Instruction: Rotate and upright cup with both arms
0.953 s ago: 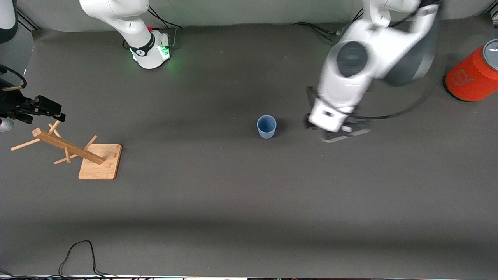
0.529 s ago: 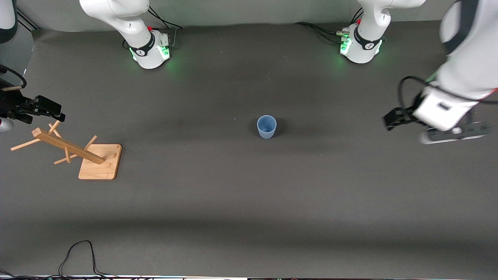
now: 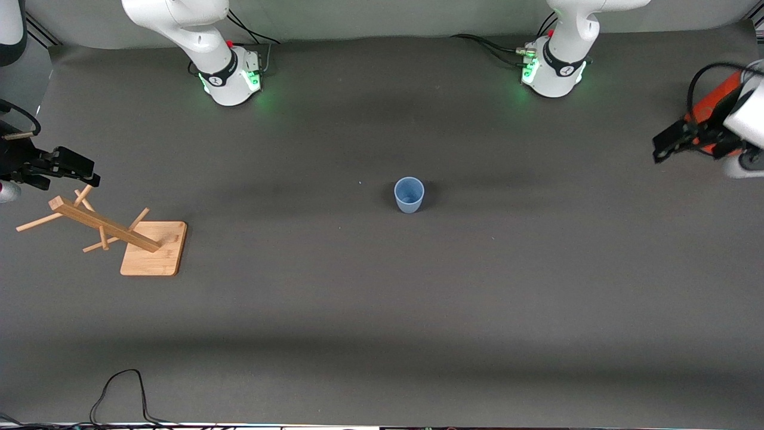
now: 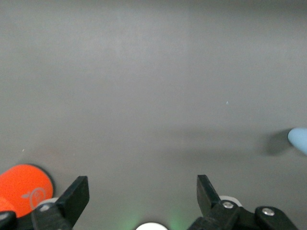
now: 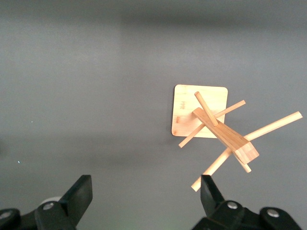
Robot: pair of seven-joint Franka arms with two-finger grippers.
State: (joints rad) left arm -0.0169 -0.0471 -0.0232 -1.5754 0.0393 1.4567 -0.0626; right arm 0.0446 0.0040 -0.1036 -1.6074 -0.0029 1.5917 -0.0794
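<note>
From my console, the cup (image 3: 409, 194) stands mid-tabletop (image 3: 382, 298). At its nine o'clock, toward the right arm's end, stands the peg rack (image 3: 119, 236); the canister (image 3: 710, 107) lies at two o'clock.

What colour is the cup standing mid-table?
Pale blue, plain, no pattern; the cup shows best in the front view.

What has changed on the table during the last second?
The left pincer drew away from beside the cup to the left arm's end of the table, now over the orange cylinder, open and empty. The cup stayed upright in place; the right pincer waits above the wooden rack, unmoved.
</note>
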